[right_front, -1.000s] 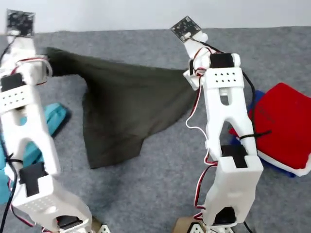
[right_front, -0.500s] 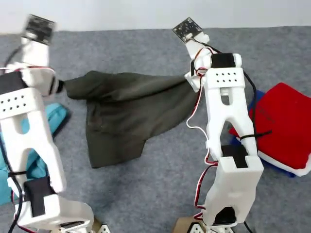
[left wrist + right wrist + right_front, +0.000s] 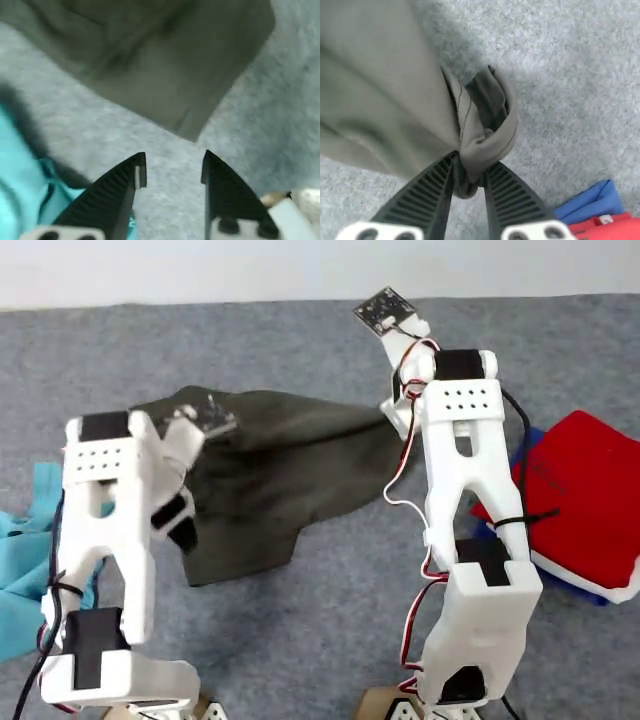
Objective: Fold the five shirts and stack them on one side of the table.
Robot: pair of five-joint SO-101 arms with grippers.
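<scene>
Our right gripper (image 3: 468, 170) has its jaws nearly closed, pinching a bunched corner of the olive shirt (image 3: 380, 90), which hangs away from them in slack folds. Our left gripper (image 3: 172, 167) stands partly open and holds nothing. It hovers over bare grey table (image 3: 280, 100), with a hem corner of the shirt just ahead of its tips.

From above, the olive shirt (image 3: 270, 480) lies between the two arms, half spread and rumpled. A red shirt (image 3: 585, 490) sits folded on a blue one (image 3: 530, 440) at the right side. A teal shirt (image 3: 25, 570) lies loose at the left edge.

We judge this to be the olive shirt's fold, not yet squared. Next, the left gripper should drop onto that hem corner and close, so both arms can carry the edge over together.
</scene>
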